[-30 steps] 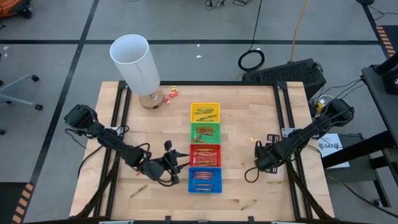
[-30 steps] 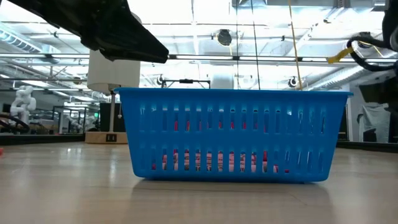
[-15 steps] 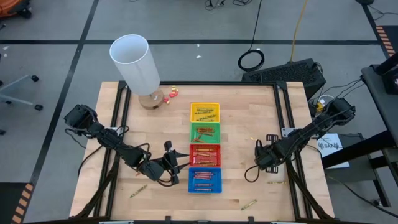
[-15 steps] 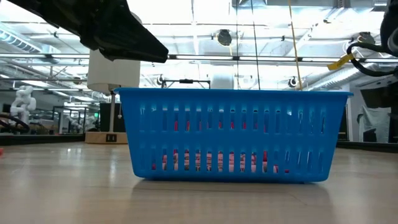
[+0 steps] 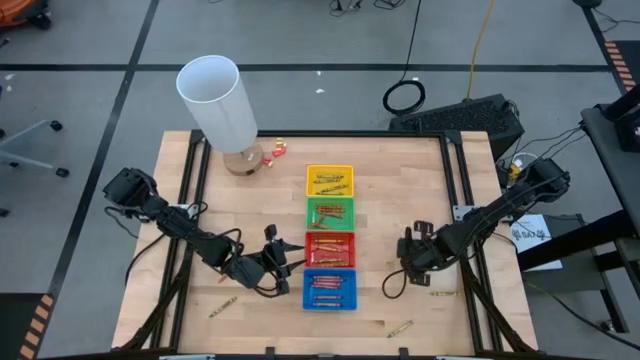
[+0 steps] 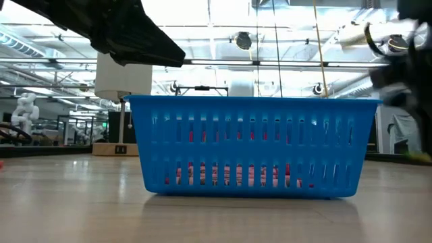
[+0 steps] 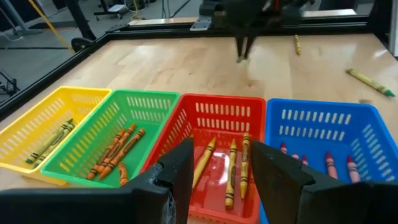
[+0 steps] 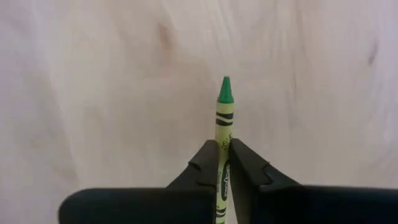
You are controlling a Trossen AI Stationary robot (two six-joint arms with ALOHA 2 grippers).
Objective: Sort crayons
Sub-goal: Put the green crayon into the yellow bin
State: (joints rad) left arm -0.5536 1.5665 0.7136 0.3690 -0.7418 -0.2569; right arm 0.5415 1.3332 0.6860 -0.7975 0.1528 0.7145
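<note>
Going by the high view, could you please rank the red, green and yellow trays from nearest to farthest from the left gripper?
The left gripper sits just left of the tray column, level with the red and blue trays.
1. Red tray: right beside the gripper.
2. Green tray: next up the column, toward the table's far edge.
3. Yellow tray: at the far end of the column.

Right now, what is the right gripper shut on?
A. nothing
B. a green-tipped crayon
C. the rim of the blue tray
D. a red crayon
B: in the right wrist view the right gripper is closed on a green-tipped crayon that sticks out past it, over bare wood.
</note>
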